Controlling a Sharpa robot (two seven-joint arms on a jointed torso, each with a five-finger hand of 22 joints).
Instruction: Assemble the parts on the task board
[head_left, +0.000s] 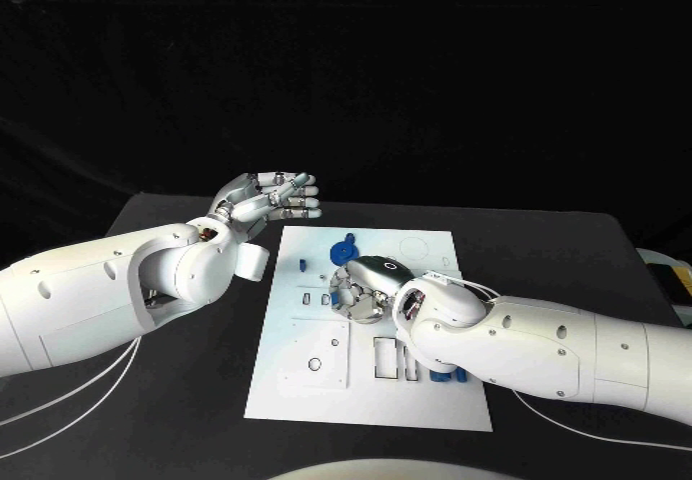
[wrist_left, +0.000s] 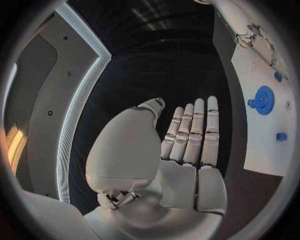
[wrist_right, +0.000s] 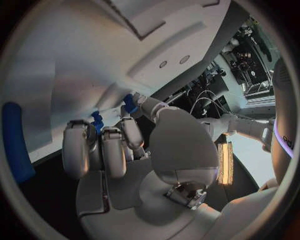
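The white task board (head_left: 325, 370) lies in the middle of the black table. A blue gear (head_left: 343, 248) sits near its far edge, also seen as the blue gear (wrist_left: 262, 100) on the board (wrist_left: 262, 150). My right hand (head_left: 361, 290) is low over the board's middle with its fingers curled in. Two small blue parts (wrist_right: 130, 103) (wrist_right: 97, 121) show right at the fingertips of that hand (wrist_right: 109, 145); whether it grips either is unclear. My left hand (head_left: 267, 197) hovers off the board's far left corner, its fingers (wrist_left: 194, 130) straight and side by side, holding nothing.
A small blue part (head_left: 303, 266) stands on the board left of my right hand. A blue piece (head_left: 441, 377) peeks out beside my right forearm, and a long blue piece (wrist_right: 15, 142) lies by the board's edge. Two of the small blue parts (wrist_left: 281, 136) (wrist_left: 277, 76) flank the gear.
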